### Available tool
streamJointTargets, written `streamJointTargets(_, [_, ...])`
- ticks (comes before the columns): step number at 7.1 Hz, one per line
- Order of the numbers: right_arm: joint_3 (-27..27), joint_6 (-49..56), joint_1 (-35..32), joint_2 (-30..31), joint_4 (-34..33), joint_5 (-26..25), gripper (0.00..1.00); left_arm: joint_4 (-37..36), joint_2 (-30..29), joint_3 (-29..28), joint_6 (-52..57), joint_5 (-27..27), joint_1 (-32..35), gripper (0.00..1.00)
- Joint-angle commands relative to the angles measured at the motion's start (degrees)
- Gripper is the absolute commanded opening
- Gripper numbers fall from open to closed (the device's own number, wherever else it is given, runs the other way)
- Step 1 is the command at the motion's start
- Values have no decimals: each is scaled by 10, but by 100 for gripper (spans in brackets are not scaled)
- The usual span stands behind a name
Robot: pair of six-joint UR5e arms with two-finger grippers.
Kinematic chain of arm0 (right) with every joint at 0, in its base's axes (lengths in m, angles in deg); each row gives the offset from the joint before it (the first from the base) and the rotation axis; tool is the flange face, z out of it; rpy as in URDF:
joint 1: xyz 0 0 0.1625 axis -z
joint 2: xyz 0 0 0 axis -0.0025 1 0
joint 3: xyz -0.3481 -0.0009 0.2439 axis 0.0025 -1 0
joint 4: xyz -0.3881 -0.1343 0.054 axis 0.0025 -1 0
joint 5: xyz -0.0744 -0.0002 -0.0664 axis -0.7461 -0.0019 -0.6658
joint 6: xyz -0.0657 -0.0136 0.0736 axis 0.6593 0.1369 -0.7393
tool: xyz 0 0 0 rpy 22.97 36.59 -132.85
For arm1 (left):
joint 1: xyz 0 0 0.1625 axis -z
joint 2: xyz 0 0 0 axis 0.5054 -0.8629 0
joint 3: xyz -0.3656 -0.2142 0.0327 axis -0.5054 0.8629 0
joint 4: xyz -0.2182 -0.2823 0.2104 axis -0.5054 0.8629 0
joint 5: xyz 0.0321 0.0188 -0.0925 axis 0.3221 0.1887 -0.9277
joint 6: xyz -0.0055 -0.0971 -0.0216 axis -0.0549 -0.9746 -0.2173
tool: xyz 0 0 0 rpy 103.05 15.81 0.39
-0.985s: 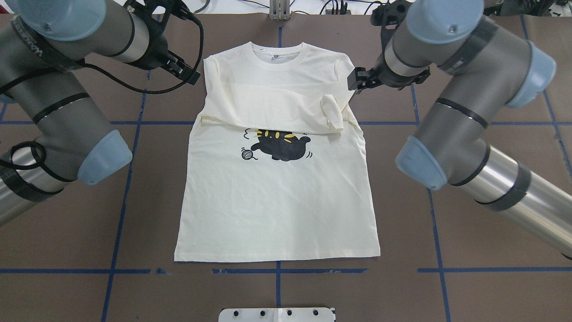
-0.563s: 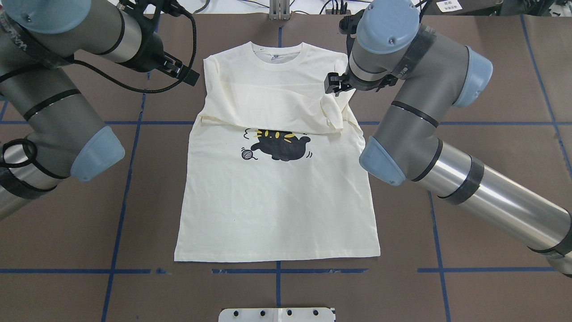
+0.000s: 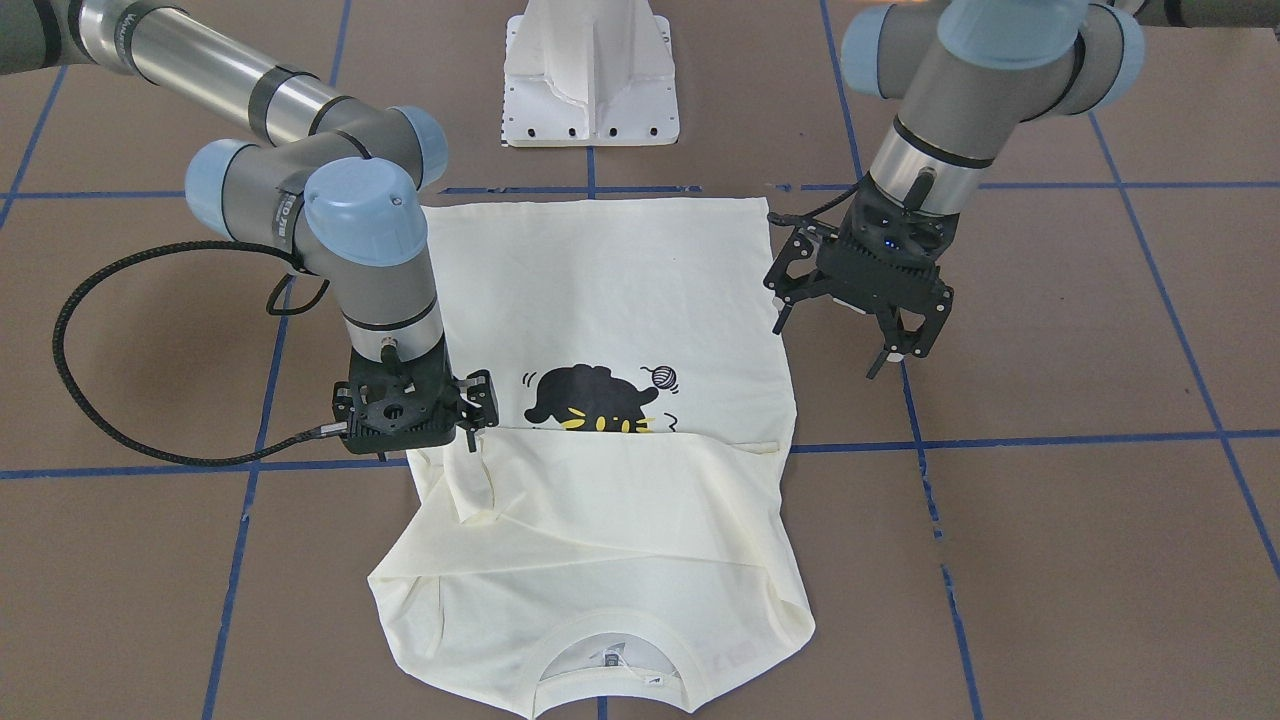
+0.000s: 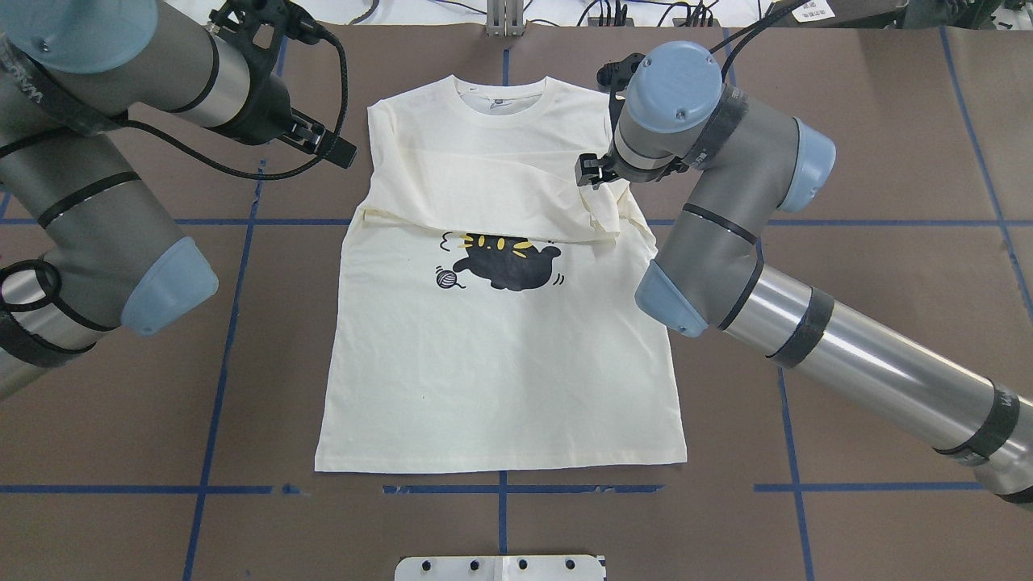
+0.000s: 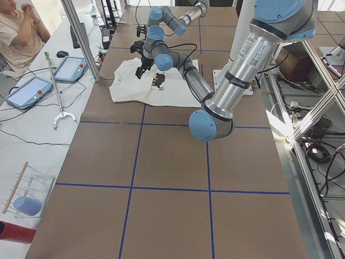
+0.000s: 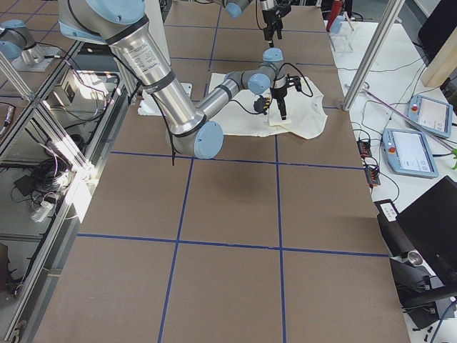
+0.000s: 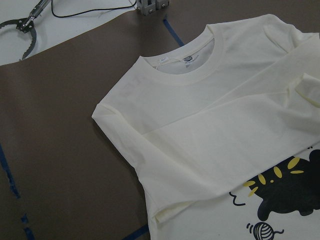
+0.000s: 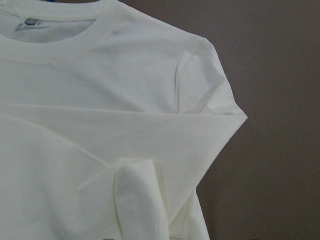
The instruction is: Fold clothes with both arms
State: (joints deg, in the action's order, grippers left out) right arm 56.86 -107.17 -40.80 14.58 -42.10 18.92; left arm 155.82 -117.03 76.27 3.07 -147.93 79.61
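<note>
Jaws apart, the right gripper (image 3: 412, 420) hovers over the bunched cuff (image 3: 470, 490) of the cream T-shirt (image 4: 500, 379) spread print-up on the table (image 4: 847, 121), collar far, and should likely pinch only that loose layer, while the spread-fingered left gripper (image 3: 855, 335) hovers just left of the shoulder (image 4: 379, 113).
</note>
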Motion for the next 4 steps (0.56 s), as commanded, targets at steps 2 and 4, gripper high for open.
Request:
streamJointTargets(2, [-6,-2,37,-7,-39,-36,87,-1,2,1,-1,1,1,100])
streamJointTargets(4, [-20,5,53,-4,-40,-63,87,0,9,3,-2,1,1,100])
